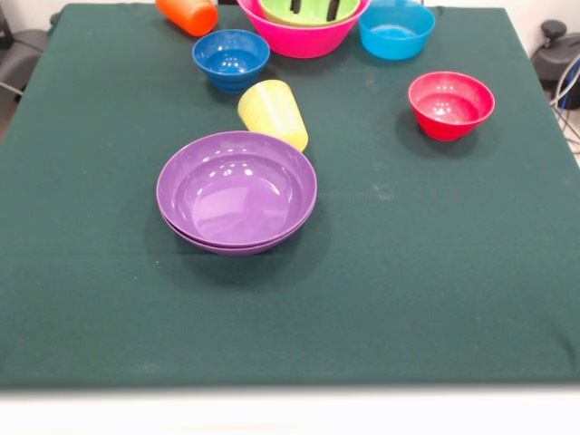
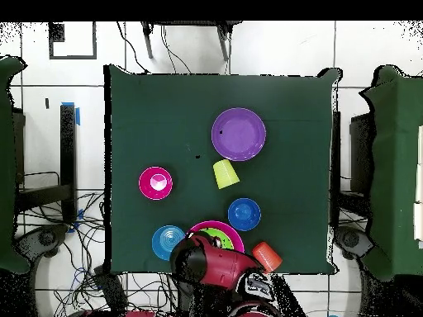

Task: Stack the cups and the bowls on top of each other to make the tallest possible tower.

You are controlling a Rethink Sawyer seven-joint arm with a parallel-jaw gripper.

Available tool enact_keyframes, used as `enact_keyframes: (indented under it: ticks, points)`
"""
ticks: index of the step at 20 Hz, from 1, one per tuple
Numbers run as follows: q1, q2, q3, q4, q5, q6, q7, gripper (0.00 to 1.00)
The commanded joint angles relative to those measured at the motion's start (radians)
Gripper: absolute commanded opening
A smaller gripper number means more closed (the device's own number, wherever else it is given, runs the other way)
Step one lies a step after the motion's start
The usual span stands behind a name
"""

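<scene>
I see a table (image 1: 91, 299) covered in soft dark green cloth. Near its middle sit the two purple bowls (image 1: 236, 190), one tucked inside the other. They are wide, shallow, round and very shiny.

Just behind them, toward the far edge, the yellow cup (image 1: 274, 112) lies on its side, almost touching the purple rim. It is smooth plastic and gets thinner at one end. A little farther back stands the small dark blue bowl (image 1: 231, 59), round and glossy.

Along the far edge I see the orange cup (image 1: 188, 14) tipped over near the left side. Next to it is the big pink bowl (image 1: 302, 38) with the lime green bowl (image 1: 310, 10) sitting inside it. The light blue bowl (image 1: 396, 29) is just beside the pink one, on its right.

The small crimson bowl (image 1: 450, 104) stands alone toward the right edge, well apart from the purple pair.

My gripper (image 1: 313, 9) pokes down into the green bowl. I see only two black finger tips with a wide gap between them, holding nothing. From overhead the red arm (image 2: 219, 268) hangs over the pink bowl.
</scene>
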Motion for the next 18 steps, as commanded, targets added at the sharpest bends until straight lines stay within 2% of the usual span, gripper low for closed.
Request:
enact_keyframes:
  ticks: [1,5,11,18]
  points:
    - [0.041,0.103,0.113,-0.119,0.056,-0.039,0.195,1.0]
    - [0.049,0.062,0.105,-0.124,0.06,0.036,0.196,1.0]
    - [0.058,-0.008,0.087,-0.152,0.08,0.236,0.167,1.0]
    - [0.049,-0.023,0.086,-0.172,0.09,0.291,0.174,1.0]
